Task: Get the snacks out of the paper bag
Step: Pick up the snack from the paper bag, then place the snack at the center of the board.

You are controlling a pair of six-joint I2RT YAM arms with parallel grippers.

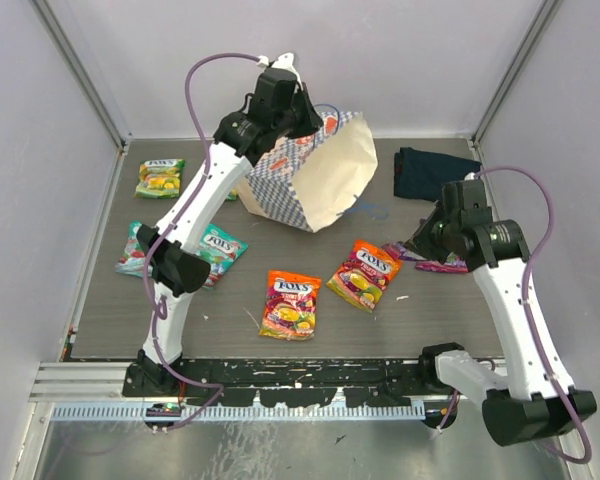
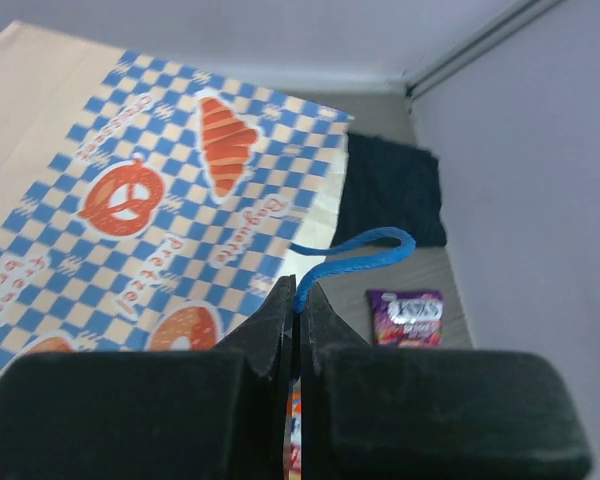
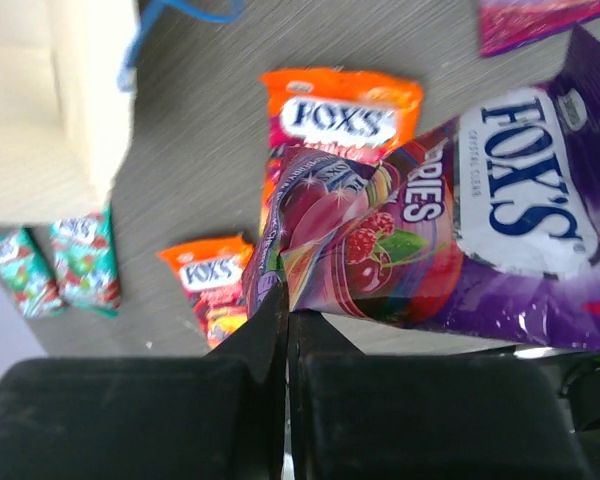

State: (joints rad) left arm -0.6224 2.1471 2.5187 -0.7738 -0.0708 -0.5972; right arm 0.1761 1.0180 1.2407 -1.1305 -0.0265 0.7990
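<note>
The cream paper bag (image 1: 325, 180) with the blue-white checkered band lies tipped at the back of the table, mouth toward the right. My left gripper (image 1: 302, 108) is above it, shut on its blue cord handle (image 2: 355, 255); the bag's printed side (image 2: 160, 190) fills the left wrist view. My right gripper (image 3: 286, 300) is shut on the corner of a purple Fox's packet (image 3: 430, 230), right of the bag (image 1: 420, 245). Loose packets lie on the table: green (image 1: 161, 178), two teal (image 1: 220, 250), two orange (image 1: 290, 303) (image 1: 365, 272), and another purple (image 1: 445, 265).
A dark navy folded cloth (image 1: 432, 172) lies at the back right, next to the bag. Grey walls close in the table on the left, right and back. A black rail runs along the near edge (image 1: 310, 375).
</note>
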